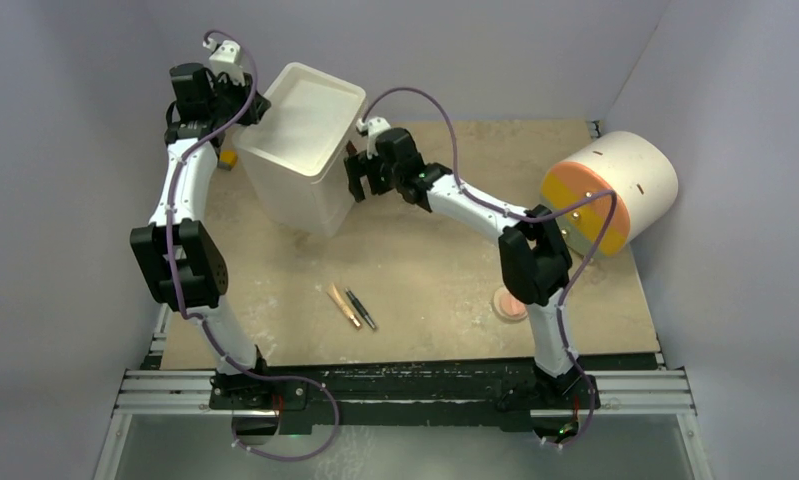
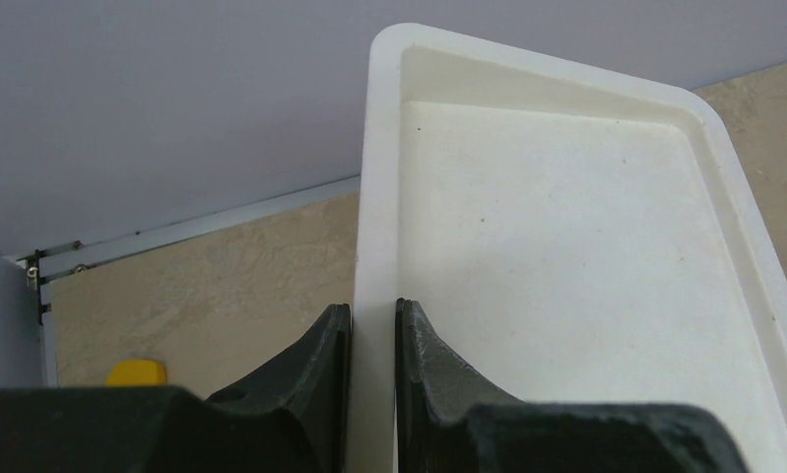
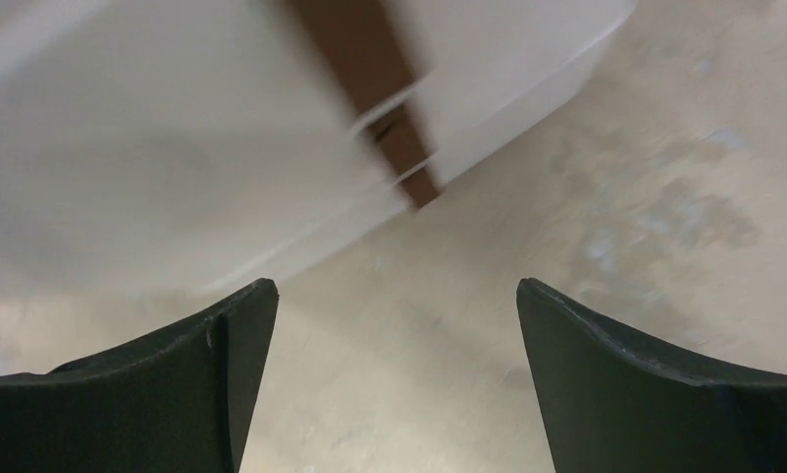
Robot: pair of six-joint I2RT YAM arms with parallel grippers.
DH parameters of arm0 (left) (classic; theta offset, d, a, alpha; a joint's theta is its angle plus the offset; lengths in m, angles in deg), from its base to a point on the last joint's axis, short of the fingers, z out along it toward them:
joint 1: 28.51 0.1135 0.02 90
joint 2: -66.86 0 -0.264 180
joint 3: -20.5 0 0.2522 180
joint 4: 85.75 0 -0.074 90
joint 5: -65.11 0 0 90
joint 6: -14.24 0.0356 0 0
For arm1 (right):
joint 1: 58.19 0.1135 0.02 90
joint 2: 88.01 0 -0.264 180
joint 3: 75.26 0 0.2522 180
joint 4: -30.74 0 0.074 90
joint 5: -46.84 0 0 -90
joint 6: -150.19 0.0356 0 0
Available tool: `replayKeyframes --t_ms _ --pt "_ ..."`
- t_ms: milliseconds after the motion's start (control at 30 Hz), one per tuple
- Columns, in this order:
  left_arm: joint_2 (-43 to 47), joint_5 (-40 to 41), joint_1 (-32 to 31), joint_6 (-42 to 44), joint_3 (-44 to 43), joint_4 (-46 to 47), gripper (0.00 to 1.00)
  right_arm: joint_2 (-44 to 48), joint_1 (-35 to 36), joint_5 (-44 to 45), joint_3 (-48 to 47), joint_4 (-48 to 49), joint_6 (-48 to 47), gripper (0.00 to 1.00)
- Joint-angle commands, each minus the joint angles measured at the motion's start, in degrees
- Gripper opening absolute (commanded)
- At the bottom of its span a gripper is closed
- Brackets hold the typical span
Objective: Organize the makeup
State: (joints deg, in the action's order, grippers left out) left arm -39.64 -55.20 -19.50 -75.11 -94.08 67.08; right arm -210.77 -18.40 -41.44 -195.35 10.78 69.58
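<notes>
Left gripper (image 2: 373,313) clamps the cabinet (image 2: 566,256) rim, upper left; right gripper (image 3: 394,296) hangs spread. Tan stick (image 1: 342,303), dark stick (image 1: 361,309) and pink compact (image 1: 509,306) lie unsorted.

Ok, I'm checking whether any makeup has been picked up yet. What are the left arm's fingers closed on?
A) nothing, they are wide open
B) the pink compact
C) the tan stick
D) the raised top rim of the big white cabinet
D: in the left wrist view the left fingers pinch the raised rim of the white cabinet, while the tan stick and dark stick lie loose on the table.
</notes>
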Motion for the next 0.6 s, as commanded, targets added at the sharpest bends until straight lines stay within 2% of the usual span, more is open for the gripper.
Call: replayKeyframes --t_ms 0,167,333,433,567 --pt "-3.2 -1.4 -4.4 -1.5 1.1 -7.8 0.00 6.3 1.8 -9.5 13.9 14.0 -4.1 0.94" --pt "-3.4 -1.3 -4.4 -1.5 1.0 -7.9 0.00 4.9 1.5 -12.8 19.5 25.0 -6.0 0.90" --pt "-3.0 -0.4 -4.4 -0.9 0.9 -8.5 0.00 2.5 1.4 -8.5 22.6 36.0 -7.9 0.83" --pt "-3.1 -0.1 -4.4 -0.9 0.8 -8.7 0.00 2.3 1.1 -5.0 23.8 40.0 -10.0 0.80" --pt "-3.6 0.0 -4.4 -0.9 0.8 -8.8 0.00 1.7 -0.7 -6.6 23.4 41.8 -11.7 0.76"
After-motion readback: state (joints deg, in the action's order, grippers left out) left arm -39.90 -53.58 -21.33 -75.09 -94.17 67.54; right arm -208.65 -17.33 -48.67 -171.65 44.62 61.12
